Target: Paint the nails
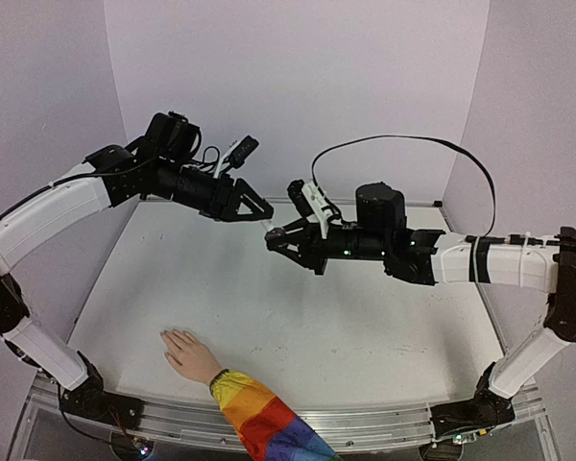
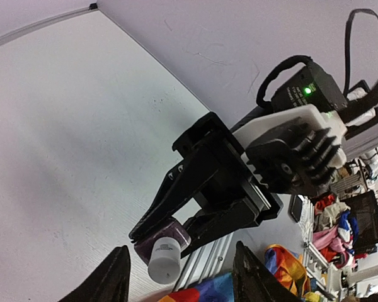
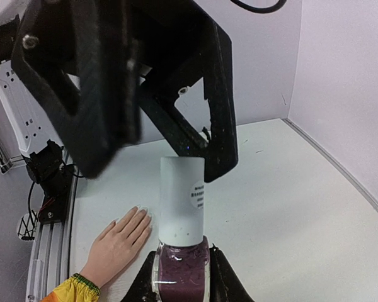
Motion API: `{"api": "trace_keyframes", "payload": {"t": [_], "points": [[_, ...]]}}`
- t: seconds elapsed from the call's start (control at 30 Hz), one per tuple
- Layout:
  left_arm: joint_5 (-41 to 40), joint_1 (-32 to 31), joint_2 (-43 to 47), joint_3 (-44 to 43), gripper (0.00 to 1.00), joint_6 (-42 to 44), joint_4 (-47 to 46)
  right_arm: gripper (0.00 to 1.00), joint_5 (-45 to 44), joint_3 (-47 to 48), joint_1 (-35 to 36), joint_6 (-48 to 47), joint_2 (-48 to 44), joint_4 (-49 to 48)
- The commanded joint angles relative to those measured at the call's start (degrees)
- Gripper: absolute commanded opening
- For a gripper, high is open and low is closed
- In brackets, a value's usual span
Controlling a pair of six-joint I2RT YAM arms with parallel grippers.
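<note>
Firmly, right gripper point(image 3: 181, 280) holds bottle point(image 2: 165, 233) — left gripper point(image 2: 181, 255) seemingly straddles cap point(image 3: 181, 198).

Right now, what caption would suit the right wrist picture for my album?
Right gripper grips a purple polish bottle; left gripper straddles its white cap above the pale hand.

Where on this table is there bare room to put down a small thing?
Bare: the wide right half of the table, between the hand and the right arm; also the strip left of the hand. Crowded: the far middle, where the left gripper and right gripper meet around the bottle in the air.
</note>
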State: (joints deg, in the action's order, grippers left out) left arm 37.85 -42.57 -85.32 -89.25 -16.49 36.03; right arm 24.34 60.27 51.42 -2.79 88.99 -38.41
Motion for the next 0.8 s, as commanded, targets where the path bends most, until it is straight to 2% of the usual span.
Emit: {"api": "trace_keyframes", "payload": {"t": [0.0,0.13,0.37,0.57,0.77], "points": [[0.40,-0.15,-1.28,-3.32,0.51,0.65,1.02,0.00,1.41,3.51,0.15,0.06,-0.09,-2.64],[0.57,-0.15,-1.73,-3.89,0.45,0.76,1.15,0.00,1.33,3.75,0.13,-0.11,-0.14,-2.49],[0.37,-0.29,-1.96,-3.91,0.29,0.85,1.09,0.00,1.60,3.89,0.17,-0.03,0.26,-2.30],[0.56,-0.41,-2.20,-3.93,0.28,0.76,1.31,0.00,1.60,3.89,0.12,0.06,0.39,-2.28],[1.24,-0.67,-2.72,-4.16,0.32,0.98,1.62,0.00,1.56,3.89,0.17,0.06,0.39,-2.36]]}}
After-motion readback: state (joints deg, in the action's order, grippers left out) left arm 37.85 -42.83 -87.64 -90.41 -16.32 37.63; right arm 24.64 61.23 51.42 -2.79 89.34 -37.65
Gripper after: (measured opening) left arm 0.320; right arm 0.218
